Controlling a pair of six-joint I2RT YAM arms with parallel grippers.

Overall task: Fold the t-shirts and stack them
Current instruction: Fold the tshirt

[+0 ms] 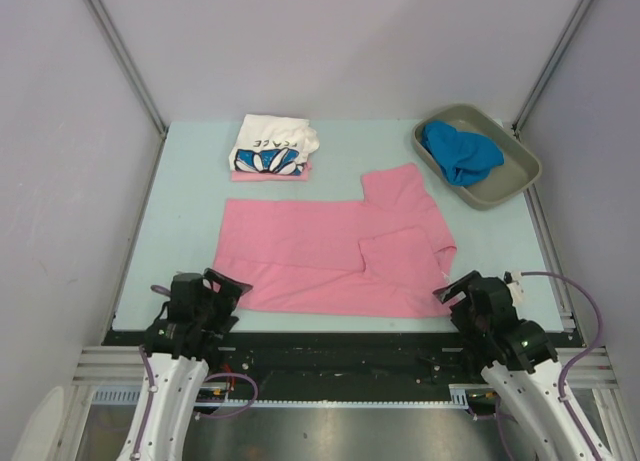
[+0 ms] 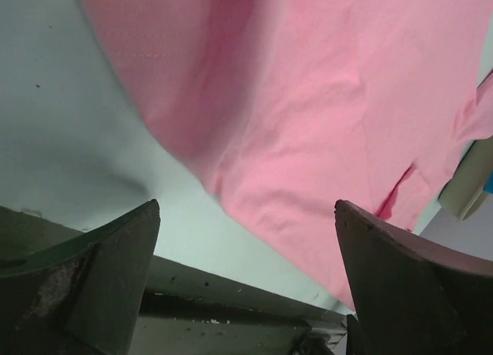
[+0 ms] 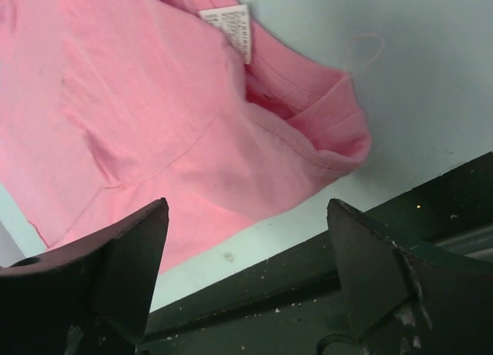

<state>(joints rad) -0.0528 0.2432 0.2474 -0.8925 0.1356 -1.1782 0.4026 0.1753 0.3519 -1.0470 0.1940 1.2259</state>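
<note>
**A:** Where is the pink shirt (image 1: pixel 330 256)?

**B:** It lies spread along the near edge of the desk (image 1: pixel 175 211). The hem is to the left and the collar to the right. One sleeve looks turned in over the body, and the other points toward the far edge.

**A:** How will it handle?

**B:** I'd say it's thin, light and limp, so it will sag and wrinkle, but nothing on it can break. I'd pinch a hem corner on the left and the shoulder beside the collar on the right. Lifting both together should keep the fold line straight.

**A:** And the fingers?

**B:** Both pairs are spread wide and hold nothing. The left fingers (image 2: pixel 115 255) hover by the hem. The right fingers (image 3: pixel 123 247) hover by the collar, near its label (image 3: pixel 231 28).

**A:** The rest?

**B:** The printed shirt (image 1: pixel 272 146) sits folded on a second pink shirt (image 1: pixel 270 175) at the far edge. The blue shirt (image 1: pixel 460 151) is crumpled in the tray (image 1: pixel 510 186) at the far right corner.
</note>
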